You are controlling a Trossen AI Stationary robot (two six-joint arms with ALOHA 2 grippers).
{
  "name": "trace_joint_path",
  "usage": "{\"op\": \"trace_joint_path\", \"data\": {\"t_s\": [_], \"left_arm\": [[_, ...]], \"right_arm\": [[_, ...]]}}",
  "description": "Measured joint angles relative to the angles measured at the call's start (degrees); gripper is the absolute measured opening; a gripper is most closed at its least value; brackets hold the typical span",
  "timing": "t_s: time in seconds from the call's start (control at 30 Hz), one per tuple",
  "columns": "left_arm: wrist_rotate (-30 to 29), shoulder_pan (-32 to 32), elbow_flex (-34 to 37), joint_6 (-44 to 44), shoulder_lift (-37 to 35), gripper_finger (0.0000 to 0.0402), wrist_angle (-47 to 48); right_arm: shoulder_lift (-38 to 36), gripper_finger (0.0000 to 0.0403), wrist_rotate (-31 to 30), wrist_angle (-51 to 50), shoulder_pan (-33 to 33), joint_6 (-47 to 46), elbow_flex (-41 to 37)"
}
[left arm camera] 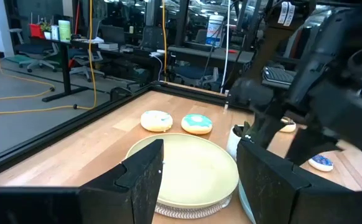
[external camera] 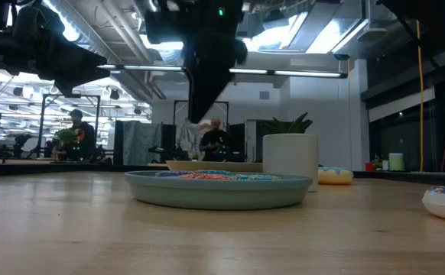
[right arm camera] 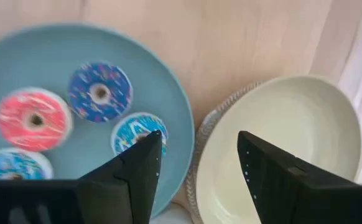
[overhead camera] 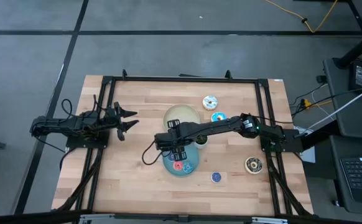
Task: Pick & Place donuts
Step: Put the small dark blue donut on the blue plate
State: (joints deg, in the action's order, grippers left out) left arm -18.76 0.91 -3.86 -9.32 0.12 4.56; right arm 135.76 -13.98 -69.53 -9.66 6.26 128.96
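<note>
I find the right hand (overhead camera: 168, 144) extended over the table (overhead camera: 137, 180) centre, fingers spread apart and holding nothing, hovering above the boundary between the blue plate (right arm camera: 56, 43) and the cream plate (right arm camera: 280, 137). On the blue plate I count four small donuts: a pink one (right arm camera: 33, 119), a dark blue one (right arm camera: 99, 92), and two light blue ones (right arm camera: 133, 132), (right arm camera: 10, 167). In the high view, a white-iced donut (overhead camera: 210, 101) and a light-blue-iced donut (overhead camera: 218, 116) lie at two o'clock from the cream plate. A dark brown donut (overhead camera: 253, 164) and a small blue donut (overhead camera: 216, 177) lie toward four o'clock. The left hand (overhead camera: 126, 119) waits at nine o'clock, fingers apart, empty.
</note>
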Motion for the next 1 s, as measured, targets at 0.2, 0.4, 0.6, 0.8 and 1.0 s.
{"op": "trace_joint_path", "data": {"t_s": [0.2,0.4,0.6,0.8,1.0], "left_arm": [[0.0,0.0,0.0,0.0,0.0,0.0196,0.0],[0.0,0.0,0.0,0.0,0.0,0.0196,0.0],[0.0,0.0,0.0,0.0,0.0,0.0196,0.0],[0.0,0.0,0.0,0.0,0.0,0.0196,0.0],[0.0,0.0,0.0,0.0,0.0,0.0196,0.0]], "right_arm": [[0.0,0.0212,0.0,-1.8,-1.6,-3.8,4.8],[-2.1,0.0212,-0.1,-3.3,-3.0,-4.7,6.1],[-4.2,0.0212,0.1,-4.9,-3.7,-10.3,5.9],[-5.3,0.0212,-0.1,-5.2,-4.1,-15.4,4.9],[-6.3,0.0212,-0.1,-5.5,-5.7,-16.9,3.1]]}}
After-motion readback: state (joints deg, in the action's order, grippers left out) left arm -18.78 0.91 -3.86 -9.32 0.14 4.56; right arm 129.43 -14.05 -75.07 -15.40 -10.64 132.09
